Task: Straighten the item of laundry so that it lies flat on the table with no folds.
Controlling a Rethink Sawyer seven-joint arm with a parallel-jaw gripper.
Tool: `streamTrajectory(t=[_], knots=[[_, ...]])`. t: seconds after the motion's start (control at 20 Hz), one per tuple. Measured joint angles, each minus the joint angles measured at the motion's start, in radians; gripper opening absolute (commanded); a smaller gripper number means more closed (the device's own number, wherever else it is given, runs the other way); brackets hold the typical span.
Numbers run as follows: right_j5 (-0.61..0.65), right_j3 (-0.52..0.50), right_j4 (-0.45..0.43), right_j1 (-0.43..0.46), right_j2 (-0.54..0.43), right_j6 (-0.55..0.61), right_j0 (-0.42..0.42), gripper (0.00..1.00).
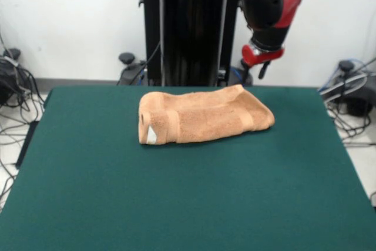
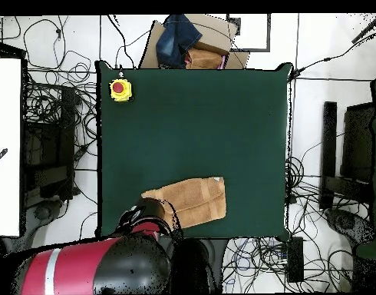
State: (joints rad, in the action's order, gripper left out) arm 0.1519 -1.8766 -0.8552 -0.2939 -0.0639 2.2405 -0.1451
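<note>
The orange-tan towel [image 1: 202, 116] lies folded into a thick bundle on the green table [image 1: 176, 204], near the edge by the robot. Its white tag [image 1: 151, 135] shows at its left end. In the overhead view the towel [image 2: 192, 200] lies near the table's [image 2: 191, 115] bottom edge, with its left end under the arm. The red and black arm hangs behind the towel's right end, and its lower end with the gripper [image 1: 261, 63] is above the table's far edge, apart from the towel. The gripper is open and empty.
A yellow box with a red button [image 2: 120, 89] stands at the table's upper left corner in the overhead view. A cardboard box with blue cloth [image 2: 183, 42] sits beyond that edge. The black pedestal [image 1: 191, 27] stands behind the table. Cables lie on the floor around.
</note>
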Motion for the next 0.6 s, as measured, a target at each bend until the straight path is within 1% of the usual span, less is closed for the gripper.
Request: streamTrajectory(t=[0.3,0.4,0.6], knots=[[0.000,-0.001,-0.002,-0.012,-0.008,0.000,0.020,1.00],[0.013,-0.002,-0.002,-0.031,-0.034,0.000,0.055,1.00],[0.051,-0.002,-0.002,-0.056,-0.067,0.000,0.097,1.00]])
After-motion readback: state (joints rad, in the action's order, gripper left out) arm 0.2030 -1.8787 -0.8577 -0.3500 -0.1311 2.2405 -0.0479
